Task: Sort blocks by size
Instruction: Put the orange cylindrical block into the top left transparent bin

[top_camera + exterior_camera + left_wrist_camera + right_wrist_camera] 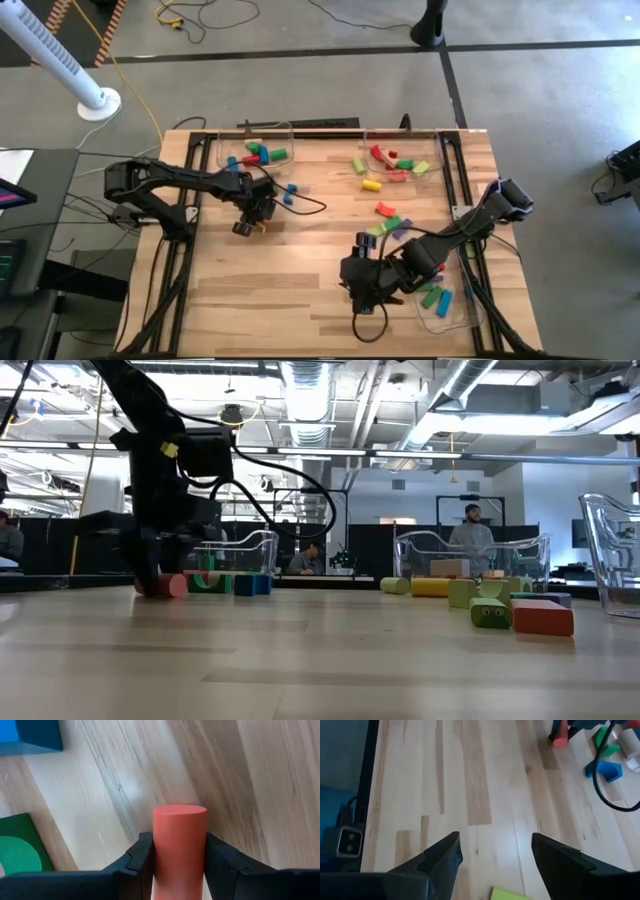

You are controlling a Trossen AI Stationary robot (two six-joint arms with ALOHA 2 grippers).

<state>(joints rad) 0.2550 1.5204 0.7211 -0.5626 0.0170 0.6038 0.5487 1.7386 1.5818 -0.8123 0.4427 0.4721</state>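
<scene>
We clamp our left gripper (179, 865) on a red cylinder (179, 845); right gripper (492, 852) moves open at five o'clock. Trays (232, 148) are part-filled; many blocks (385, 208) remain loose at one o'clock.

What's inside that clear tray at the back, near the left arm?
The clear tray holds a few blocks in green, blue and red, with one tan piece. The high view shows only a mixed cluster, so any blocks lying under the top ones cannot be seen.
</scene>
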